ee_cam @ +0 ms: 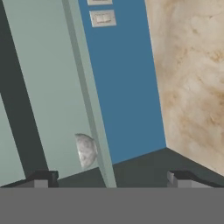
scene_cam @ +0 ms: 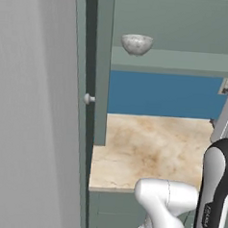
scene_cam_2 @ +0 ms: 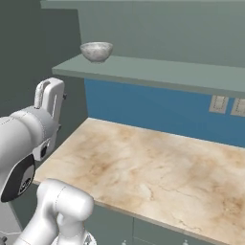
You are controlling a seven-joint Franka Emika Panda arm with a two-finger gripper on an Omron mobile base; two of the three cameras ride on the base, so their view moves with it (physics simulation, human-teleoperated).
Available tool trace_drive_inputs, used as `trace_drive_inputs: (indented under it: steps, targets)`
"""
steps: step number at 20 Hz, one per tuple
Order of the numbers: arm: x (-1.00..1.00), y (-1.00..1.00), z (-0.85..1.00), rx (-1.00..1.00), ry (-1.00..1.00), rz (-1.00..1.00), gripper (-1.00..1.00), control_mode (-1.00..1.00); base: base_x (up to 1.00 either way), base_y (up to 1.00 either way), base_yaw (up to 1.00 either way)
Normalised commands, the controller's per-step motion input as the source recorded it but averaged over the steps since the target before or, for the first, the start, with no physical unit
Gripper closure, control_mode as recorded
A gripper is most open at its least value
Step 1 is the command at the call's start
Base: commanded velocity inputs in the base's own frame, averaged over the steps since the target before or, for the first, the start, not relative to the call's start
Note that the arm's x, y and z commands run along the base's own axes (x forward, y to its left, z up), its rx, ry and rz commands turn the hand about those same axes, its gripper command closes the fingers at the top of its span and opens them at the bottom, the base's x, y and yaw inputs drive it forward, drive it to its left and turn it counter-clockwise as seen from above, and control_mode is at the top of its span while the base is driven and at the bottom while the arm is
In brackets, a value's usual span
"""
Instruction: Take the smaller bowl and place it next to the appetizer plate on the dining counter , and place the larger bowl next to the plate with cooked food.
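Note:
The smaller bowl point(scene_cam: 136, 44) point(scene_cam_2: 96, 51), whitish-grey and speckled, stands upright at the left end of a grey-green wall shelf point(scene_cam_2: 158, 72) above a marbled counter. In the rolled hand view the smaller bowl point(ee_cam: 86, 151) stands in full view on the shelf, ahead of the fingertips. My gripper point(ee_cam: 111, 179) is open with nothing between its fingers, and it is apart from the bowl. The larger bowl, both plates and the dining counter are out of view.
A short beige marbled counter point(scene_cam: 147, 152) point(scene_cam_2: 143, 167) with grey-green cabinet fronts lies under the shelf, backed by a blue wall point(scene_cam_2: 158, 110) with outlets point(scene_cam_2: 219, 104) point(ee_cam: 103, 18). A tall cabinet panel with a knob point(scene_cam: 89, 99) bounds the counter's left side.

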Motion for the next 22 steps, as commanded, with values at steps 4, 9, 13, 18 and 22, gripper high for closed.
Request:
trace_drive_inputs:
  steps: [4,9,13,18,22]
  targets:
    - [0.0,0.0,0.0,0.0,0.0,0.0,-1.0,1.0,0.83,0.0,0.14]
    - [-0.02,0.0,0.11,-0.02,0.0,0.0,-1.0,-1.0,0.18,0.02,0.08]
    - [-0.24,0.0,0.56,-0.05,0.0,0.03,-1.0,-1.0,0.0,0.0,0.0]
    - [-0.18,-0.02,0.62,-0.05,0.02,0.12,-1.0,-1.0,0.0,0.0,0.0]
    - [-0.01,-0.13,0.36,-0.04,0.16,0.21,-1.0,-1.0,0.0,0.0,0.0]
